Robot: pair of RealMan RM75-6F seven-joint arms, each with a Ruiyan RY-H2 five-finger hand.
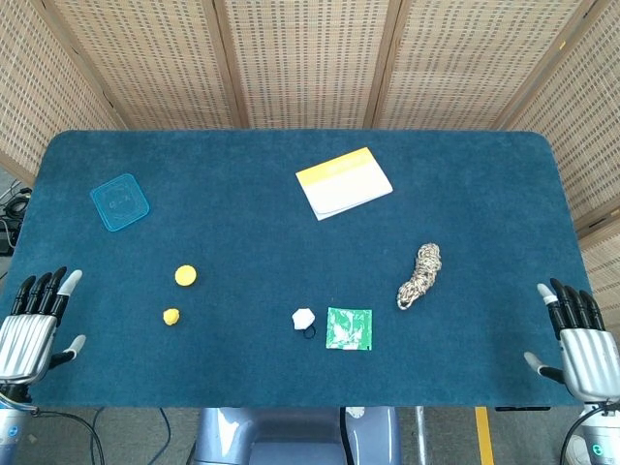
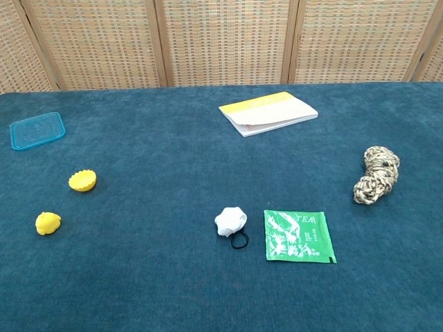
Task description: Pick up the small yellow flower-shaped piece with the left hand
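Overhead, the left hand point(image 1: 29, 329) waited at the near left edge of the table point(image 1: 291, 107), its fingers point(image 1: 44, 291) straight, apart and holding nothing. To the right of those fingertips, toward the middle of the blue carpet-like cloth, lay the small yellow flower-shaped piece point(image 1: 171, 316), untouched, with a yellow scalloped cup point(image 1: 185, 275) just beyond it. The right hand point(image 1: 581, 344) stood released in the same manner at the near right edge, and a braided rope bundle point(image 1: 420, 274) lay to the left of its fingers, well apart. Behind the table stood woven rattan screens point(image 1: 310, 58) in wooden frames. The chest view showed neither hand.
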